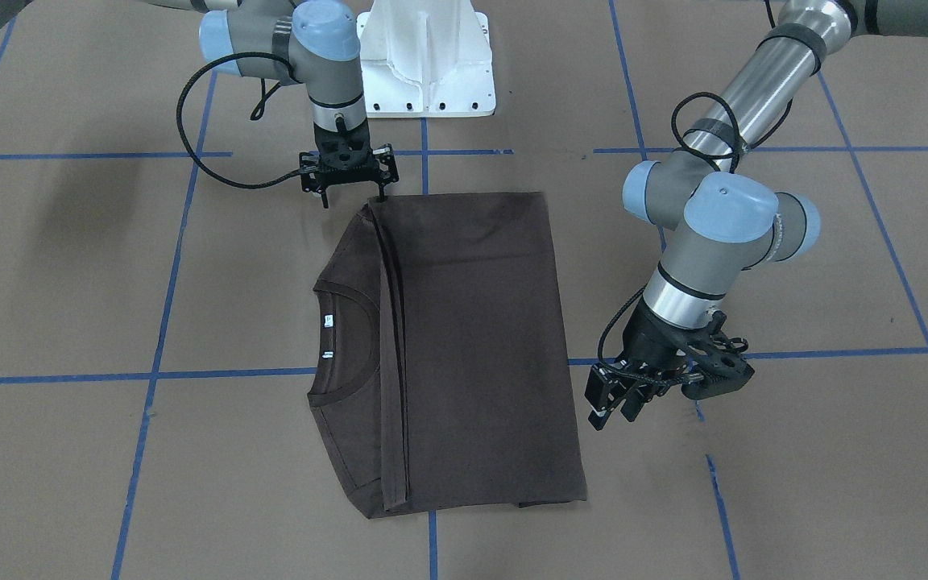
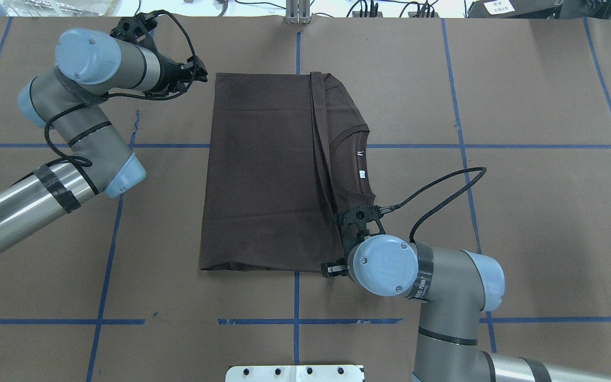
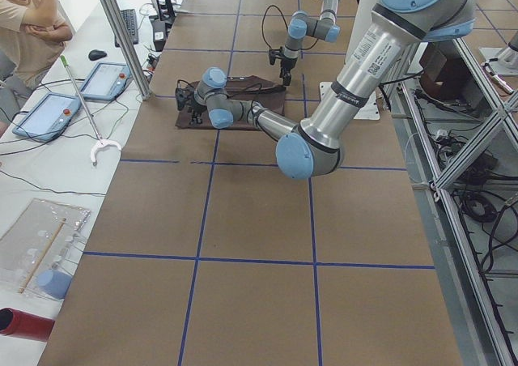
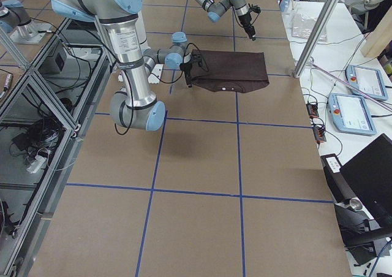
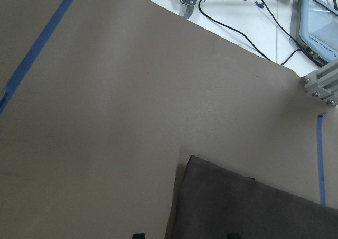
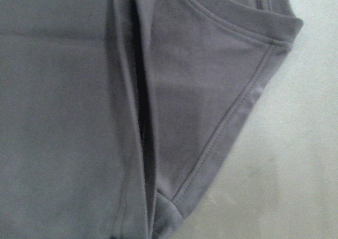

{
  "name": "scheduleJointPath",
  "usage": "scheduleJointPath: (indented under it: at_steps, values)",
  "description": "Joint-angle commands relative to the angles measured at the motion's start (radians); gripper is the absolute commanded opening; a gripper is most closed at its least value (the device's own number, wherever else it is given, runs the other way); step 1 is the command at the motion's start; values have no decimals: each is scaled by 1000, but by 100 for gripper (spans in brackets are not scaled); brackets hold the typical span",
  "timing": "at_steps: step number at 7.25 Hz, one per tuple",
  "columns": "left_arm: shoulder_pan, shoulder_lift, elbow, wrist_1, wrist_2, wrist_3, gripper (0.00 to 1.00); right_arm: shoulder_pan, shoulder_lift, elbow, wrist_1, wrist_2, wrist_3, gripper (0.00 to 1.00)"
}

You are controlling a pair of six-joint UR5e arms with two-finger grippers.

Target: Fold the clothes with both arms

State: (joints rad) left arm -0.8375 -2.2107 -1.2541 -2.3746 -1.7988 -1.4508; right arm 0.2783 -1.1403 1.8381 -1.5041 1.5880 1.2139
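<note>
Vertically, right arm (image 2: 382,265) over T-shirt (image 2: 263,175) edge

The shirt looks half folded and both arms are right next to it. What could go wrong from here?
1. The right tool stands open at the T-shirt corner where several layers stack. Closing there might catch only some of them and pull the fold apart.
2. The left tool hangs open by the T-shirt's far corner. The thin fabric lies flat, so the tool might miss it or scrape the table covering.
</note>
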Motion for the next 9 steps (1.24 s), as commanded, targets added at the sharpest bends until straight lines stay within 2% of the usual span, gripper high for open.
scheduleJointPath:
  at_steps: [1, 3, 4, 5, 6, 7, 8, 9]
  values:
    - [0, 0, -4, 0, 1, -3, 61, 15, -90, 59, 7, 1, -48, 100]
    - [-2, 2, -27, 0, -2, -11, 61, 12, -14, 52, 8, -13, 5, 100]
    - [-2, 11, -39, 0, -22, -11, 61, 25, 20, 44, 10, -13, 112, 100]
    - [-2, 17, -50, 2, -24, -11, 61, 31, 34, 35, 10, -19, 139, 100]
    - [-6, 19, -68, 3, -31, -16, 61, 28, 34, 26, 11, -32, 303, 99]
    - [-8, 20, -71, 3, -40, -17, 61, 18, 36, 27, 15, -34, 499, 80]
    - [-8, 20, -71, 3, -40, -19, 61, 4, 37, 26, 15, -36, 613, 61]
    - [-8, 20, -73, 6, -40, -20, 61, 2, 37, 23, 15, -36, 681, 57]
